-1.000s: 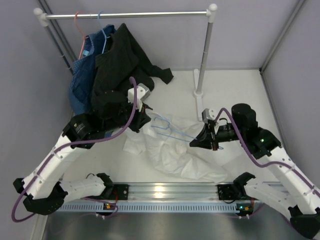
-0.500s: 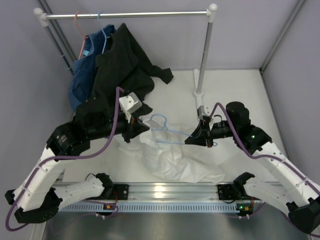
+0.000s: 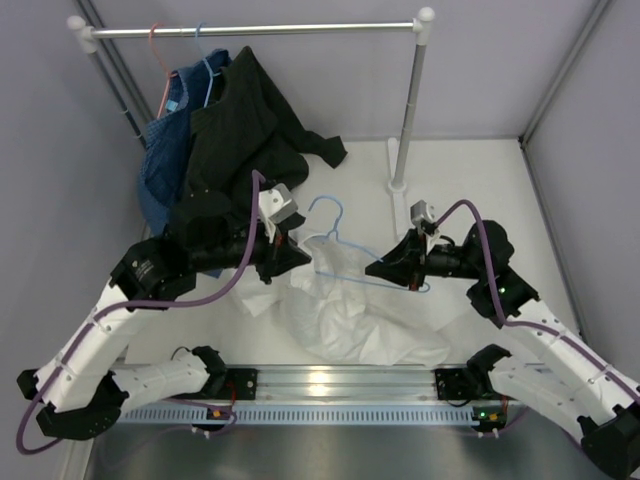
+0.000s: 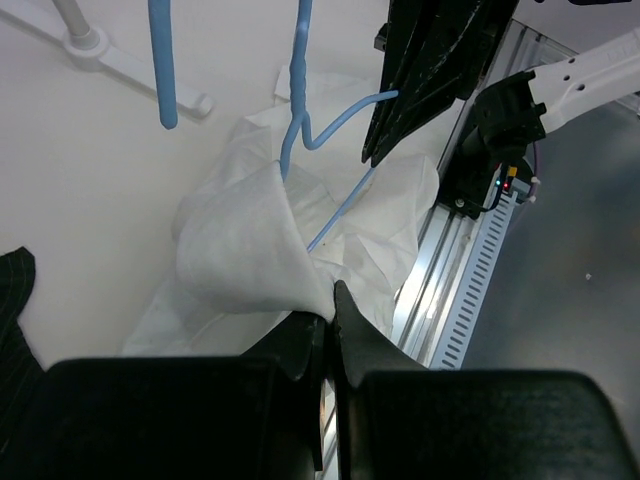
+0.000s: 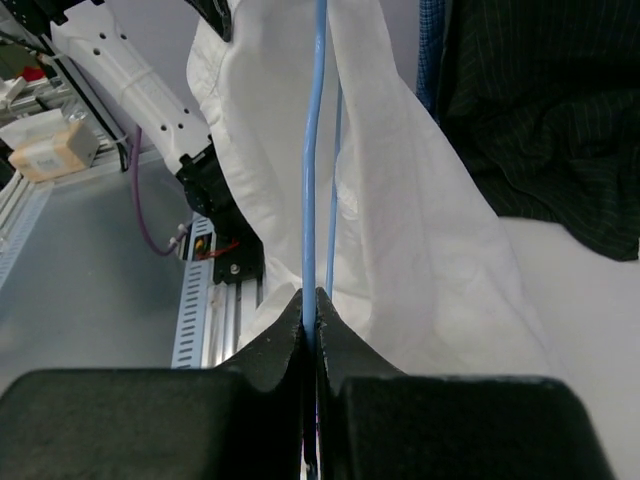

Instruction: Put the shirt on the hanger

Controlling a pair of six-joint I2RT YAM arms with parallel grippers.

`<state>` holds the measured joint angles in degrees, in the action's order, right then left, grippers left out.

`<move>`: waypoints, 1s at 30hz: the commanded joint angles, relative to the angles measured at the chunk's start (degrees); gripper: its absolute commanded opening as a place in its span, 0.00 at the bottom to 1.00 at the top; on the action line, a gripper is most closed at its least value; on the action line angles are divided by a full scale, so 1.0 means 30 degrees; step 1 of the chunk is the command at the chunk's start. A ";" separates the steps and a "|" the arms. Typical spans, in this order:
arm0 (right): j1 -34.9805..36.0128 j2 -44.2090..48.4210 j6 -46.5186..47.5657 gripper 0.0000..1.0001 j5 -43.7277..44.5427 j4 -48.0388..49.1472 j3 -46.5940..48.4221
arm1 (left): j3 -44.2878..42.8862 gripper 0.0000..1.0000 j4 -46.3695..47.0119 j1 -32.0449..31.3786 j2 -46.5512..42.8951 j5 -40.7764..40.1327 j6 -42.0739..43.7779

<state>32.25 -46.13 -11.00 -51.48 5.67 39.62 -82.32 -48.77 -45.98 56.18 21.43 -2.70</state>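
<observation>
Left gripper (image 4: 330, 295): pressed together, pinching a raised fold of the shirt (image 4: 235, 250) at the very fingertips. Right gripper (image 5: 310, 300): pressed together on the thin wire of the hanger (image 5: 318, 150); exact spot along the frame not clear.

Hanger held off the table (image 3: 470, 190) between the two arms, hook end toward the rail (image 3: 300, 30). White cloth seen on both sides of the wire in the right wrist view, so part of the shirt judged draped over the frame. Remainder heaped on the table, just ahead of the arm bases.

Handling, as judged: shirt light, limp and wrinkled. Likely to sag under its own weight and slide off smooth wire. Best taken at the collar or a shoulder seam, not mid-panel, where a pinch gathers loose cloth only. Hanger light and springy, prone to twist in a narrow grip. Steadier hold expected near a corner.

Further out: black garment (image 3: 240, 130) and blue denim garment (image 3: 160, 170) at the rail's left end, with a pink hanger (image 3: 160, 60), well apart from the work.
</observation>
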 commanded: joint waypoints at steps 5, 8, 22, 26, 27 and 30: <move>0.0295 -0.0443 -0.1694 0.00 -0.1115 0.4409 -0.0198 | -0.0770 0.00 0.1404 -0.0231 0.1396 -0.1574 -0.0564; 0.0470 -0.0649 -0.1168 0.00 -0.1237 0.3649 0.0007 | -0.1151 0.00 0.1346 -0.0406 0.1895 -0.1930 -0.0594; 0.0647 -0.0213 0.0035 0.00 -0.0449 0.2268 -0.0429 | -0.1855 0.04 0.0585 -0.3659 0.2952 -0.4707 -0.0067; 0.0676 0.0550 -0.0840 0.00 0.0022 0.3900 -0.1162 | -0.2586 0.20 -0.0147 -0.3659 0.3332 -0.6877 -0.0126; 0.0618 0.0639 -0.1859 0.00 0.0284 0.4635 -0.1425 | -0.2936 0.28 -0.0148 -0.3688 0.3478 -0.6938 -0.0097; 0.0647 0.0786 -0.3300 0.00 0.0869 0.7974 -0.2714 | -0.3697 0.59 -0.0119 -0.3746 0.3596 -0.6590 0.0108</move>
<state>33.47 -44.77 -16.60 -50.35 15.90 33.28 -89.62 -49.84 -56.84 66.81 3.97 -2.98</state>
